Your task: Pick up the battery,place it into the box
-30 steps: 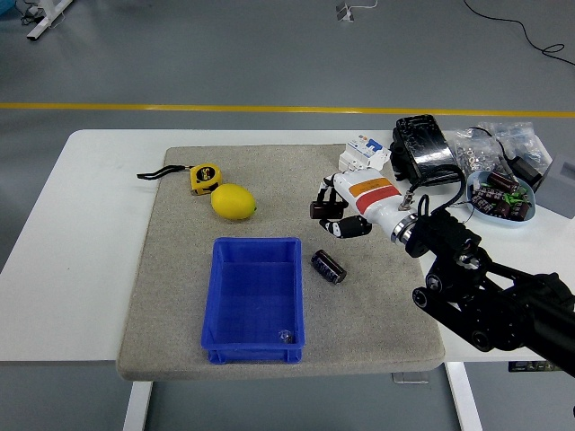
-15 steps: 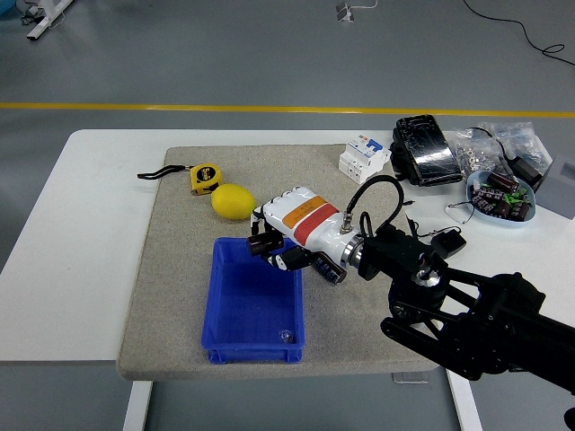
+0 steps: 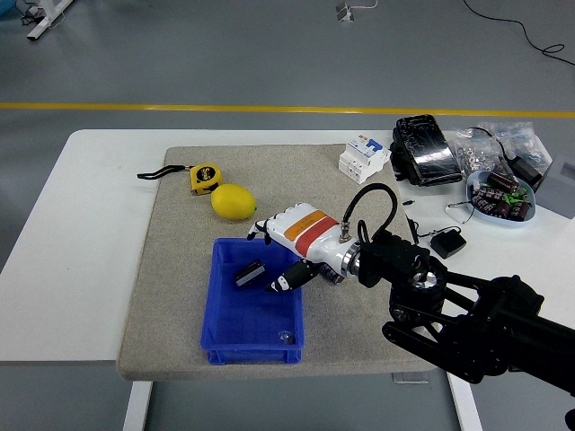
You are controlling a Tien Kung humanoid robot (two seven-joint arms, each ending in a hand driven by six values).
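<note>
The robot's right hand (image 3: 280,241) reached over the blue box (image 3: 254,303), fingers spread and holding nothing. 1 dark battery (image 3: 250,274) lay tilted inside the box, just below the hand. A lemon (image 3: 234,201) sat nearby on the table (image 3: 81,233).

White-shelled right hand (image 3: 286,242) on a black jointed arm (image 3: 467,319)

The hand's back is covered by a glossy white shell crossed by an orange patch and a red band; its fingers (image 3: 283,283) are black and white. A silver metal collar is seen at the wrist, and a black cable (image 3: 367,199) is looped above it. The arm is built of matte black segments joined by round pivots with small screws.
</note>
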